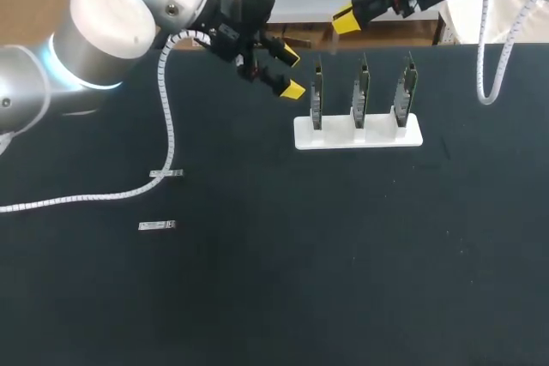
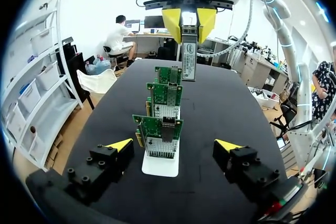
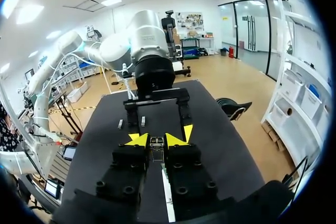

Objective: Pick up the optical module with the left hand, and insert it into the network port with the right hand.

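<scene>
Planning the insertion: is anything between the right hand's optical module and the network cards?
Nothing visible. The optical module, gripped in the right hand, hangs higher than the network cards with open air between; the open left hand sits beside the row's end.

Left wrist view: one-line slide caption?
Open left gripper faces three green network cards on a white stand; right gripper holds a silver optical module raised near their near end.

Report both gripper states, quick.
Left gripper: open, holding nothing.
Right gripper: closed on the module.
</scene>
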You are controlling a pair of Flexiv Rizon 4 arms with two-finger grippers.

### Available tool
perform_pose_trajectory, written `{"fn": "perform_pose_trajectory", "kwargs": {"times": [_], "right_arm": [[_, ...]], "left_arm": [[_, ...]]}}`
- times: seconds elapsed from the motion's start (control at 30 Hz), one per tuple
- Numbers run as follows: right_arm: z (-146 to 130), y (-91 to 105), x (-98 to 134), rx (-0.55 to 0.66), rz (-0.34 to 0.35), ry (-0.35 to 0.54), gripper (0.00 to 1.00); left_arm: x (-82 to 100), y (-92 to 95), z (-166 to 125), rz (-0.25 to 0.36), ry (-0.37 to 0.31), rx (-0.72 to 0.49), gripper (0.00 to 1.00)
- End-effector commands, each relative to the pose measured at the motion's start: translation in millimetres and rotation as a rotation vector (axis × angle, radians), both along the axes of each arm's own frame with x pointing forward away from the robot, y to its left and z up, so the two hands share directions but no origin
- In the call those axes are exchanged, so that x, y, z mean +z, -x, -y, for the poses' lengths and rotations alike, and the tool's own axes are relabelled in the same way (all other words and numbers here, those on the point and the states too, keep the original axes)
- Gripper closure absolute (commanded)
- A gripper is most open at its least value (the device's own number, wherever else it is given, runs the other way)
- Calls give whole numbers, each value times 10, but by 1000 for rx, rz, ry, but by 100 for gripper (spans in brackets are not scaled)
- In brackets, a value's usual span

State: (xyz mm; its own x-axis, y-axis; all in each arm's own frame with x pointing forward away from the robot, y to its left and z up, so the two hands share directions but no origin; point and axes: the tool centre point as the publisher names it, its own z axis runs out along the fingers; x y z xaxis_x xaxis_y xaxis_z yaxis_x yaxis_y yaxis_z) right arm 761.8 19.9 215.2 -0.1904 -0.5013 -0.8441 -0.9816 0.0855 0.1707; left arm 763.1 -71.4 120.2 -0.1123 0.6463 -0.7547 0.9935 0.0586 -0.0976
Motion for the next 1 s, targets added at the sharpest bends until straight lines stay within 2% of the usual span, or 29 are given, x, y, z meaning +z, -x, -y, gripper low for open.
{"fn": "perform_pose_trajectory", "kwargs": {"times": [0.03,1.0], "right_arm": [[6,19,15,14,2,-11,100],[-192,-18,-185,99,4,7,100]], "left_arm": [[0,-17,5,-3,-4,-2,0],[0,-17,5,-3,-4,-2,0]]}}
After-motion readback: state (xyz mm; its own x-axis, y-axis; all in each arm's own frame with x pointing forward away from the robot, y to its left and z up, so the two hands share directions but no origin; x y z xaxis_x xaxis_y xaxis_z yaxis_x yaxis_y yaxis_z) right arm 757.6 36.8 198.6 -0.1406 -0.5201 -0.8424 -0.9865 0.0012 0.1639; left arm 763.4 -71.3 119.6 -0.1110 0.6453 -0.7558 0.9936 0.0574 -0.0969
